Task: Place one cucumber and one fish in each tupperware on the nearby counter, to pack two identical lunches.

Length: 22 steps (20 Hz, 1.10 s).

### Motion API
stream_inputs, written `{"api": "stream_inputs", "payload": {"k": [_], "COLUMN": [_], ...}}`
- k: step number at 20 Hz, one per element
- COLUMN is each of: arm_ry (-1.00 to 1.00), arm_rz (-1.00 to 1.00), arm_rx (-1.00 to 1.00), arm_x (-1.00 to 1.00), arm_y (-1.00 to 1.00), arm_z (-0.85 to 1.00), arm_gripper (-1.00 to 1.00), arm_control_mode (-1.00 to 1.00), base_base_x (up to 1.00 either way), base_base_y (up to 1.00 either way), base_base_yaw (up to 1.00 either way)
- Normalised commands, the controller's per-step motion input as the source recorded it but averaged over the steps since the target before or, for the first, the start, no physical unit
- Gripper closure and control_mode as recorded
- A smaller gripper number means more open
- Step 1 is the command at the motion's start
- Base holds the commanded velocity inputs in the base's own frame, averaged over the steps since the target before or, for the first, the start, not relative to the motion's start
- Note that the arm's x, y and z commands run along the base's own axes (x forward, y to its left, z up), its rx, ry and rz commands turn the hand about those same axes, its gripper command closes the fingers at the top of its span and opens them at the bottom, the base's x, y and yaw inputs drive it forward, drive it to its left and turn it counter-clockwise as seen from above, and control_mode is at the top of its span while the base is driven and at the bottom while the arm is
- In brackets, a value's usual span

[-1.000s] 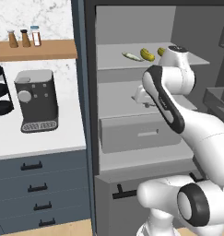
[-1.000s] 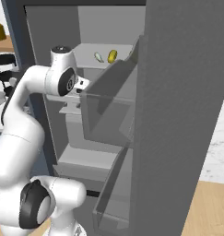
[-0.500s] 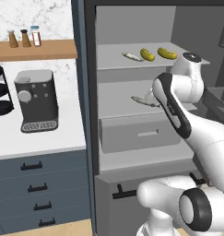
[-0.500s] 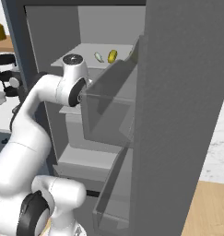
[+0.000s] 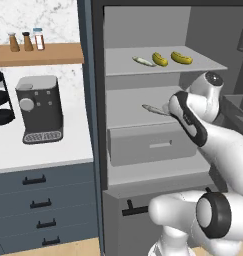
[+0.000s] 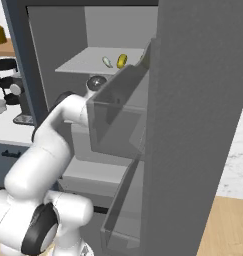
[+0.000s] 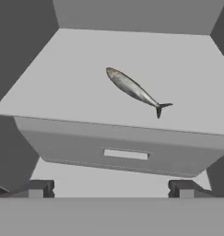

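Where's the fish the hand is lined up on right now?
The fish lies alone on the middle grey shelf, just above the drawer front, ahead of the open gripper. In the left base view it sits just left of the arm's hand.

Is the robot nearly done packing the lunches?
Not nearly. Two cucumbers and one fish lie on the fridge's top shelf. The other fish lies on the shelf below, in front of the open, empty gripper. Nothing is packed yet; every piece must go to the tupperware.
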Motion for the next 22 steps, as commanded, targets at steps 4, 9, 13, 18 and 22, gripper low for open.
{"api": "stream_inputs", "payload": {"k": [4, 9, 13, 18, 22], "arm_ry": [0.0, 0.0, 0.0, 0.0, 0.01], "arm_rz": [0.0, 0.0, 0.0, 0.0, 0.0], "arm_rx": [0.0, 0.0, 0.0, 0.0, 0.0], "arm_x": [0.81, 0.85, 0.47, 0.3, 0.26], "arm_y": [-0.02, -0.01, -0.12, -0.16, -0.13], "arm_z": [-0.01, -0.19, -0.46, -0.35, -0.15], "arm_gripper": [-1.0, -1.0, -1.0, -1.0, -1.0], "arm_control_mode": [-1.0, -1.0, -1.0, -1.0, -1.0], "base_base_x": [0.0, 0.0, 0.0, 0.0, 0.0], "base_base_y": [0.0, 0.0, 0.0, 0.0, 0.0], "base_base_yaw": [0.0, 0.0, 0.0, 0.0, 0.0]}}
